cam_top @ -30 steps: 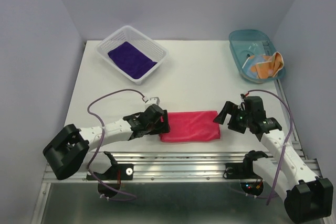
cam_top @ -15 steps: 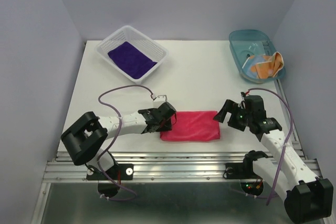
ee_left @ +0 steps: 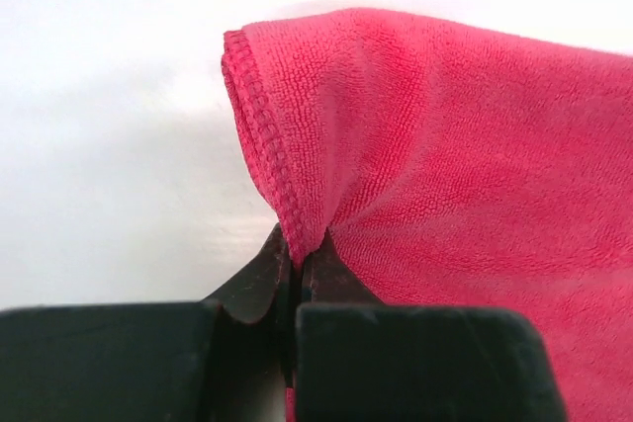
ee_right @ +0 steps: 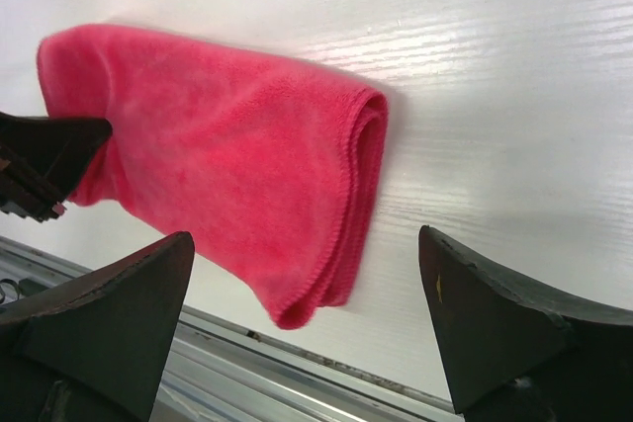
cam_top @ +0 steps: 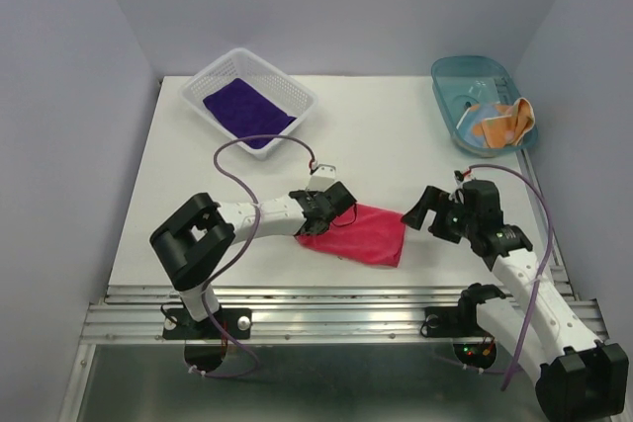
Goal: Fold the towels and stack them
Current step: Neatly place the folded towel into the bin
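Tabletop [cam_top: 376, 145] carries basket [cam_top: 289, 87], teal tray [cam_top: 465, 78], pink towel [cam_top: 361, 234].

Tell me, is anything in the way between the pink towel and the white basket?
Nothing solid shows. The left hand is shut on an edge of the pink towel, and bare table runs to the white basket; only the arm's purple cable loops above that stretch.
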### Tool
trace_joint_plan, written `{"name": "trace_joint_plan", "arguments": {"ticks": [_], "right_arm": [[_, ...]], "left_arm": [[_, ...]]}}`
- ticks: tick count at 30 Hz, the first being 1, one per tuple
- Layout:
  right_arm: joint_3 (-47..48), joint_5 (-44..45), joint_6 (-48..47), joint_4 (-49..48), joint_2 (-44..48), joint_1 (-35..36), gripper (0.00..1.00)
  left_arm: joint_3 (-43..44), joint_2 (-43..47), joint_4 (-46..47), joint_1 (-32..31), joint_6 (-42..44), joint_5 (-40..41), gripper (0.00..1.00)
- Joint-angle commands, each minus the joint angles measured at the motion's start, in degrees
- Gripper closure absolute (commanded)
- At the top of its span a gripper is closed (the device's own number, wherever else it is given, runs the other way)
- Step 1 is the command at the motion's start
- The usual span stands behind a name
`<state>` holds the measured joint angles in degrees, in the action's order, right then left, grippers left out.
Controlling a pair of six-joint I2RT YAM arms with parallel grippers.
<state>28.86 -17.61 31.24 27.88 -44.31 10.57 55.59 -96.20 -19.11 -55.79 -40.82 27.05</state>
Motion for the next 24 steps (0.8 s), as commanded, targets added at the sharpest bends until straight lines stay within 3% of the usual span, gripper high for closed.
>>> {"name": "trace_joint_plan", "arguments": {"ticks": [1, 3, 4, 7, 24], "right_arm": [[-1.88, 0.29, -1.27, -6.86, 0.98, 0.24, 0.0], [-1.45, 0.99, -1.8, -8.01, 1.51, 0.24, 0.0], [-1.18, 2.04, -2.15, -7.84, 2.3, 0.16, 0.0], [-0.91, 4.85, -2.94, -7.49, 4.14, 0.24, 0.0], [-2.49, 7.85, -2.68, -10.56, 0.46, 0.15, 0.0]], "left_arm": [[5.23, -0.3, -1.12, -0.11, 18.37, 19.35, 1.0], [4.53, -0.39, 7.14, 0.15, 27.15, 19.53, 1.0], [4.7, -0.74, 9.07, 0.76, 33.63, 20.4, 1.0], [6.98, -2.4, 13.03, 2.61, 42.44, 23.65, 1.0], [13.92, 4.97, 25.7, 14.65, 75.88, 16.02, 1.0]]}}
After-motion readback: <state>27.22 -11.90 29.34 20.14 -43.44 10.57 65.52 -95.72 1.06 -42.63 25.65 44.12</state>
